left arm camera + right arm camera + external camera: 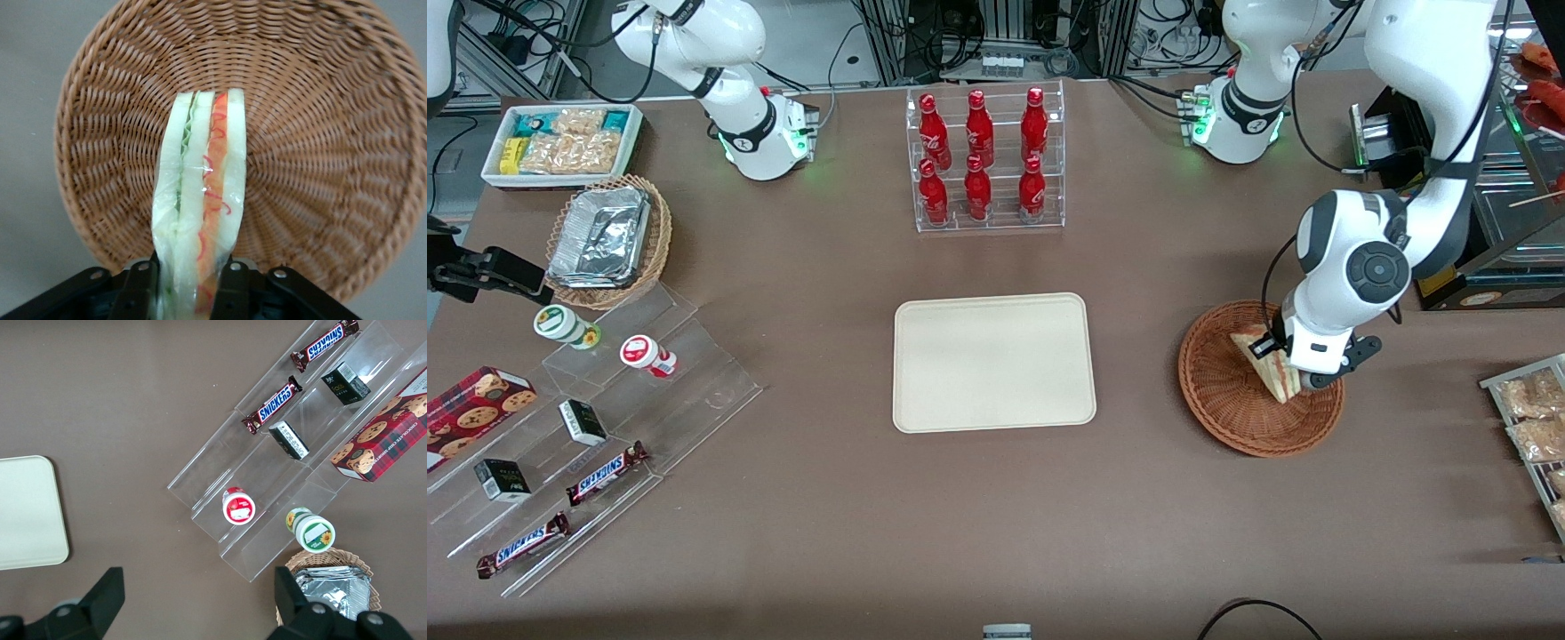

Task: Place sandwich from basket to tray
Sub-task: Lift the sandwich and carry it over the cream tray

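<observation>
The sandwich (1270,366), a wrapped wedge of white bread with red, orange and green filling, is held over the reddish-brown wicker basket (1227,400) at the working arm's end of the table. My left gripper (1294,373) is shut on the sandwich, its fingers (141,288) pressing both bread faces. In the wrist view the sandwich (200,200) stands on edge above the basket's weave (320,133). The cream tray (994,362) lies bare in the middle of the table, beside the basket toward the parked arm.
A clear rack of red bottles (985,160) stands farther from the camera than the tray. A clear stepped shelf (605,418) with snack bars and cups, a tan basket of foil containers (609,240) and a white snack bin (560,142) lie toward the parked arm's end.
</observation>
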### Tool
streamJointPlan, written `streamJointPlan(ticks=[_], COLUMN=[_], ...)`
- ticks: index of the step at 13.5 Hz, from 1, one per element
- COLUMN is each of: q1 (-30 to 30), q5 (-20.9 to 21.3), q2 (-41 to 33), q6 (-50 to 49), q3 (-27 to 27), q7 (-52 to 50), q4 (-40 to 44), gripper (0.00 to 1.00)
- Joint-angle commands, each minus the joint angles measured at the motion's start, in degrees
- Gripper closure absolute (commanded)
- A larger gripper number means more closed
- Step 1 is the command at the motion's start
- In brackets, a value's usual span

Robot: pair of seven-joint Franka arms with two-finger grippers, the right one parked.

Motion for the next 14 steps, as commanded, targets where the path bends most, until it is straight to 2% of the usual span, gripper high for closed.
streamJointPlan(ticks=[1,6,7,14], q1=[-0.30,-0.57,-2.40,-20.50], q5=[0.90,-0.77,-0.77,0.37], q2=[-0.23,4.59,6.52,23.40], q6=[-8.72,-9.45,-9.36,-9.36], q3=[-3.16,-12.21,-13.53,-13.11], q7=[2.99,0.02,-1.73,-11.58], q4=[7.05,14.09,16.19,34.21], gripper=[1.00,1.00,1.00,1.00])
